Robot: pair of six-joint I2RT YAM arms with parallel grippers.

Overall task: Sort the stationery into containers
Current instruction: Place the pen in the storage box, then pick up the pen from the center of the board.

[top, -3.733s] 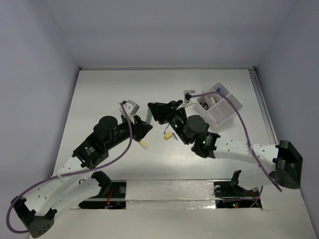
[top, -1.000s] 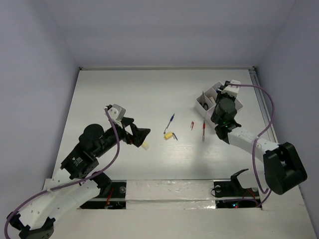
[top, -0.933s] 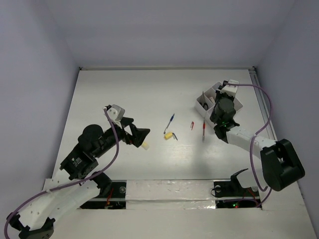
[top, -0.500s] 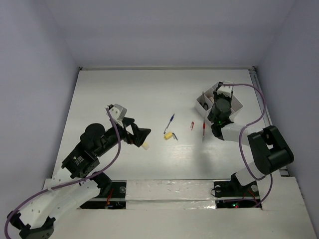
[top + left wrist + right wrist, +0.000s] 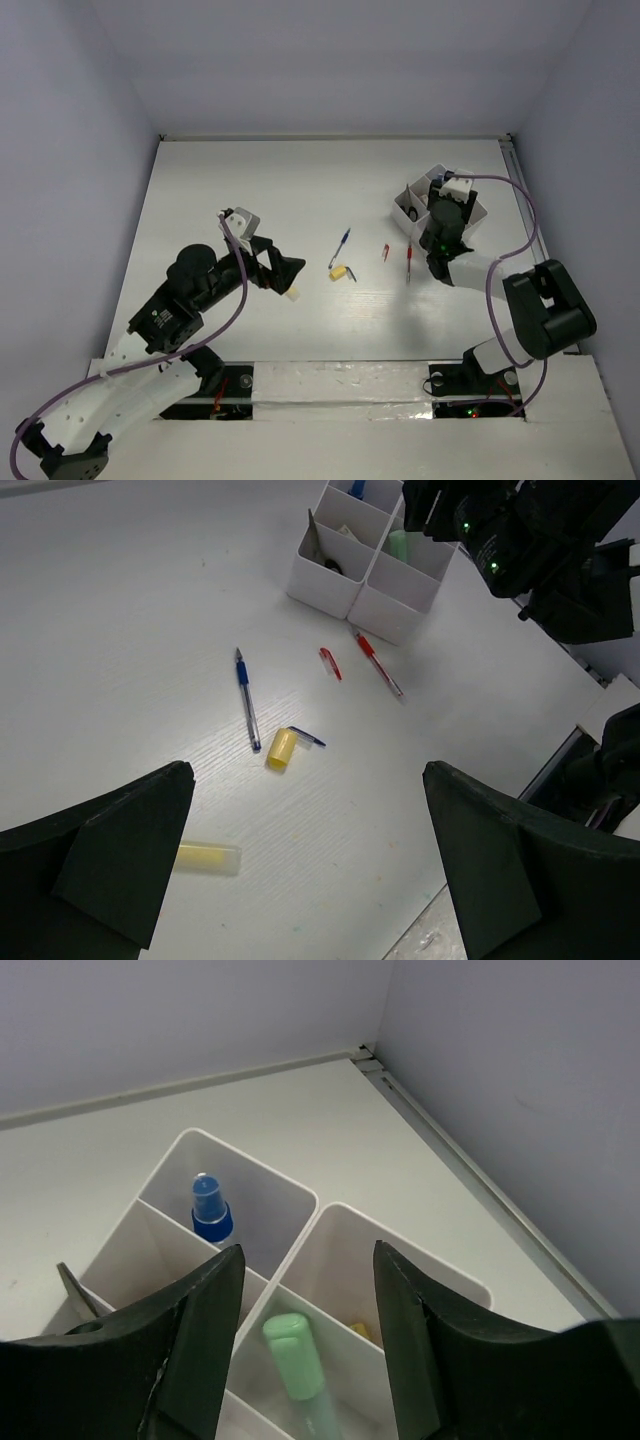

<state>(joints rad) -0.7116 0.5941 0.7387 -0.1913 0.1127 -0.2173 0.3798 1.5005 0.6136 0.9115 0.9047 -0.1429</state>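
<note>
**Green marker in the tray, both arms empty-handed**

The right fingers (image 5: pixel 195 1330) hang over the white organizer tray (image 5: pixel 312 1208) at the far right of the counter (image 5: pixel 120 630), spread apart. The green marker (image 5: pixel 298 1360) stands in the compartment just below them, in the gap between the two fingers, with clear space on either side – nothing is gripped. In the far compartment a blue-capped item (image 5: pixel 211 1212) leans against the wall, and a small yellow piece (image 5: pixel 360 1330) shows at the bottom of the compartment beside the marker.

The left fingers (image 5: pixel 120 840) are at their widest and hold nothing, hovering above the near middle of the counter.

Loose stationery lies on the counter between the two arms. A blue pen (image 5: pixel 246 700) lies well apart from the tray, with a short yellow stick (image 5: pixel 282 749) and a small blue clip (image 5: pixel 308 737) just beside its near end. A red pen (image 5: pixel 377 664) lies close to the tray's near corner, with a small red piece (image 5: pixel 330 663) next to it. A pale yellow tube (image 5: pixel 208 857) lies nearest the left fingers – off on its own.
</note>
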